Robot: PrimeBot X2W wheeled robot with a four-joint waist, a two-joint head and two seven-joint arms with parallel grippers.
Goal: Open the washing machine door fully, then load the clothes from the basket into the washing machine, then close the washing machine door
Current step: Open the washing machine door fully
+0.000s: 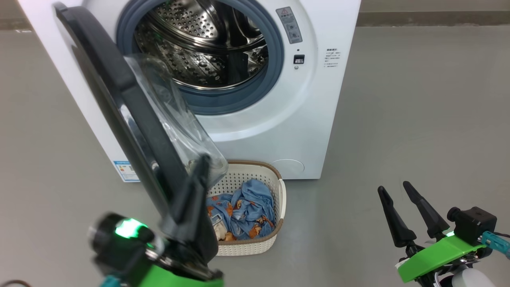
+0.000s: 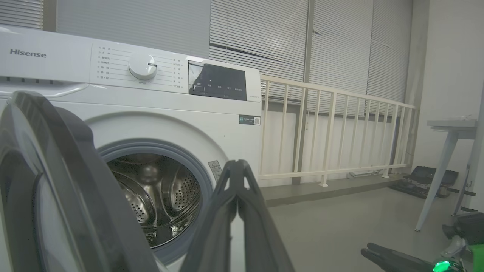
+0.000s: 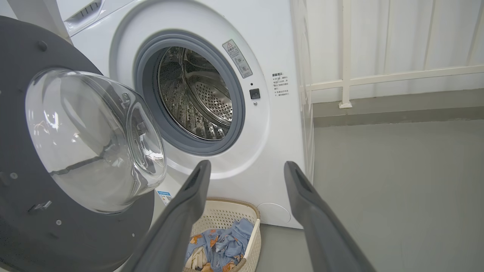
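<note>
The white washing machine [image 1: 310, 99] stands with its steel drum [image 1: 199, 44] exposed. The black washing machine door [image 1: 99, 71] hangs partly open to the left, its clear glass bowl [image 3: 87, 139] facing the opening. My left gripper [image 1: 202, 161] is shut and empty, its tips at the door's free lower edge beside the glass; I cannot tell whether they touch it. In the left wrist view the left gripper [image 2: 236, 163] points at the machine [image 2: 170, 113], right of the door [image 2: 56, 151]. The basket [image 1: 279, 187] holds the blue clothes [image 1: 251, 203] on the floor before the machine. My right gripper [image 1: 393, 186] is open, well right of the basket.
Bare grey floor [image 1: 418, 119] stretches to the machine's right. A white railing [image 2: 332, 132] runs behind it, with a table leg [image 2: 438, 177] and a black case [image 2: 427, 181] at the far right. The basket [image 3: 227, 206] and clothes [image 3: 223, 241] lie well to the left of my right gripper [image 3: 246, 164].
</note>
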